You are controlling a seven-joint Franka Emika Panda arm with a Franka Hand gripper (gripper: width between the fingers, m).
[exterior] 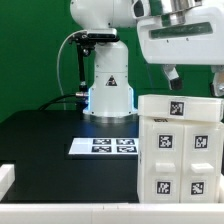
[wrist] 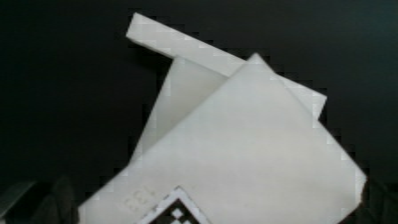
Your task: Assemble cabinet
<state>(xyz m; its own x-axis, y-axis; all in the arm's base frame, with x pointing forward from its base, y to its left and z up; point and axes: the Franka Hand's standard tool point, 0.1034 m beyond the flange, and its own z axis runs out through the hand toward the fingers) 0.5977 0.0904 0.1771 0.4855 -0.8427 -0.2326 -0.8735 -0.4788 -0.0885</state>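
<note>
The white cabinet point(exterior: 180, 145) stands on the black table at the exterior view's right, a boxy stack of panels with several black-and-white tags on its front. My gripper point(exterior: 195, 82) hangs just above its top, with its dark fingers spread apart and nothing between them. In the wrist view the cabinet's white panels point(wrist: 231, 130) fill most of the picture at an angle, with one tag point(wrist: 178, 210) at the edge. Two dim dark fingers show there.
The marker board point(exterior: 103, 146) lies flat on the table in front of the arm's base point(exterior: 108, 95). A white rim point(exterior: 6, 178) borders the table at the exterior view's left and along the near edge. A green wall stands behind.
</note>
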